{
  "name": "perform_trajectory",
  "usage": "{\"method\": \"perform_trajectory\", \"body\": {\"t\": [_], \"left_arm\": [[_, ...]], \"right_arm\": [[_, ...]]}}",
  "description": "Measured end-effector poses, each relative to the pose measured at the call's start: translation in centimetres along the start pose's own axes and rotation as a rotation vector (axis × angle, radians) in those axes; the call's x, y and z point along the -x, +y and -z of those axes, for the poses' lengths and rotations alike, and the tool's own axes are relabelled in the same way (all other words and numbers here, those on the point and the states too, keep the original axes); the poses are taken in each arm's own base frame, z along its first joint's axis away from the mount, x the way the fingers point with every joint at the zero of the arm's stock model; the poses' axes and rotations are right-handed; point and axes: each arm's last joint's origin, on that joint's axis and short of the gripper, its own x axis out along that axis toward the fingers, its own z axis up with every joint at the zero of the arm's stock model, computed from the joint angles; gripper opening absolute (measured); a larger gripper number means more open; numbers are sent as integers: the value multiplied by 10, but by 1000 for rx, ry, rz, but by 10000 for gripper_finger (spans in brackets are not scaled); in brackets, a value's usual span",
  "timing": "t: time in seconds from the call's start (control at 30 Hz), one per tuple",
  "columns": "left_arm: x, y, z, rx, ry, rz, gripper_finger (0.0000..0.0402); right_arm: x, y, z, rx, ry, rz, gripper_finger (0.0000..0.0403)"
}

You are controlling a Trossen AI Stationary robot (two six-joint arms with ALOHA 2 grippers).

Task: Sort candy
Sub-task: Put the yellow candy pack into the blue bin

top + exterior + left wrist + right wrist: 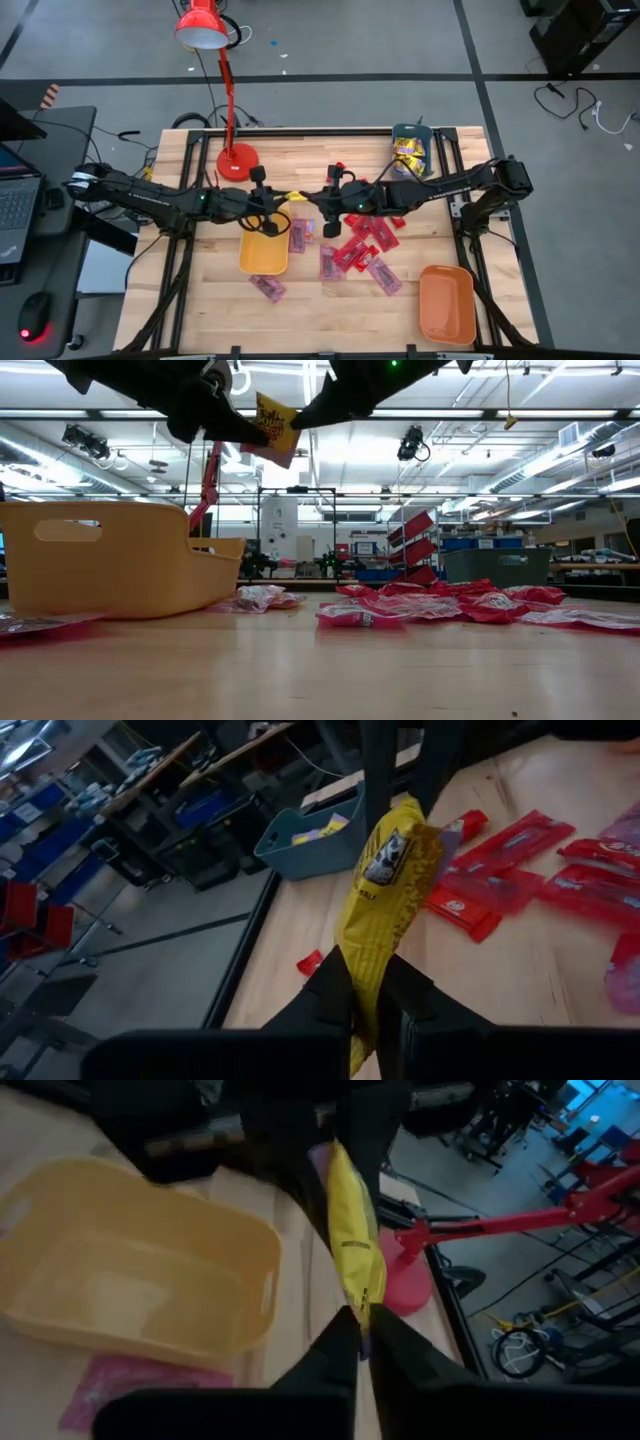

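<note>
Above the table, yellow packet [293, 196] (pinched by both hands)

A red desk lamp [222, 80] is standing on the wooden desk [200, 310] behind the tools. Grey floor [330, 40] is surrounding the desk; ceiling strip lights [560, 455] are illuminating shelving [415, 545] beyond.

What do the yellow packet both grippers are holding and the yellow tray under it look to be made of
Yellow packet: thin glossy film, likely plastic; it creases and bends between the grippers. Yellow tray: smooth matte moulded plastic, judging by its rounded rim and cut-out handle slot.
</note>
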Motion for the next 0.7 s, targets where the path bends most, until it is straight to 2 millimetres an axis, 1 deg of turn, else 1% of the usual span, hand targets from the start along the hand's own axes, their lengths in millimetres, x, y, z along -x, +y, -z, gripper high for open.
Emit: {"method": "perform_trajectory", "body": {"t": [0.17,0.43,0.6,0.7], "left_arm": [[0,1,0,4,-4,-6,35],[0,0,3,-8,25,4,40],[0,-1,8,1,83,1,40],[0,-1,12,-7,128,-34,40]], "right_arm": [[0,-4,2,13,16,4,2],[0,-11,5,20,42,23,0],[10,-19,5,2,75,35,0],[20,-24,5,-10,117,75,0]]}}
